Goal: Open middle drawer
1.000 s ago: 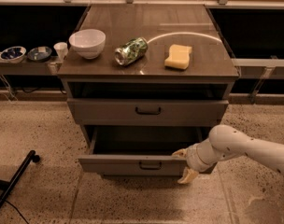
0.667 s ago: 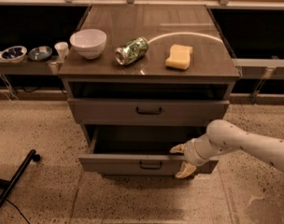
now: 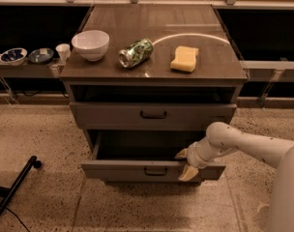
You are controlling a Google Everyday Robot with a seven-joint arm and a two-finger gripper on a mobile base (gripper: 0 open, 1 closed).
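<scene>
Your middle drawer (image 3: 118,170) sits directly below the top drawer (image 3: 108,116), pulled forward of it: judge it rigid, light, sliding straight, best held by its bar handle (image 3: 155,170) or front rim. Below the top drawer's right end, the gripper (image 3: 183,164) looks part open over that rim, 1 finger inside, 1 outside.

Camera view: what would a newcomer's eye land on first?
The middle drawer stands pulled out of the cabinet, its dark inside showing. The robot's tool sits at the drawer front's right end. On top lie a white bowl, a green can on its side and a yellow sponge.
</scene>
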